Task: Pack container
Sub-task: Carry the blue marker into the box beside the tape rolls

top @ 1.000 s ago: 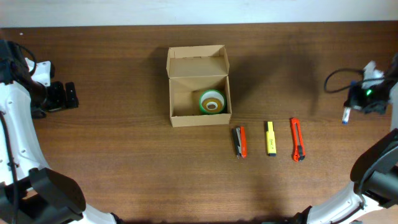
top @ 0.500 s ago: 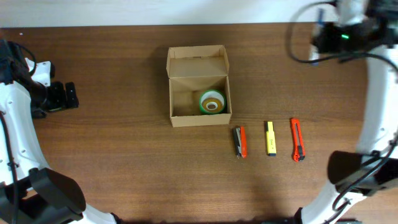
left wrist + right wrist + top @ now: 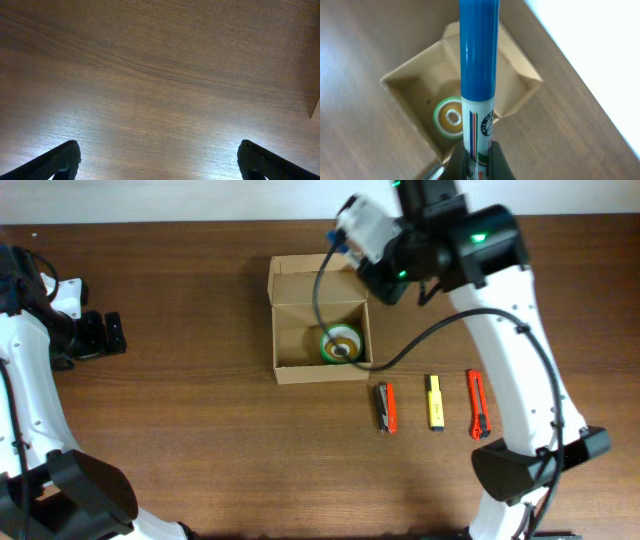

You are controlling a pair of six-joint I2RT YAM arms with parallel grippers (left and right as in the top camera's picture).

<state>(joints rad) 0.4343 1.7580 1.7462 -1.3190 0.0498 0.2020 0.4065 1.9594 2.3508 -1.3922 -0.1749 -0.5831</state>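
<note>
Held a blue marker [image 3: 479, 75] clamped in the right pincer [image 3: 477, 161] above the open container [image 3: 320, 373], just 12 o'clock of the counter's [image 3: 200, 430] middle, likely to drop it beside the green tape roll [image 3: 341, 344] inside; parked the left pincer [image 3: 160, 161] wide, empty, at 9 o'clock, out of the way.

Your container [image 3: 295, 285] is a plain brown cardboard box, sitting upright with its flap lid folded open, pretty much straight below your right tool [image 3: 477, 161].
</note>
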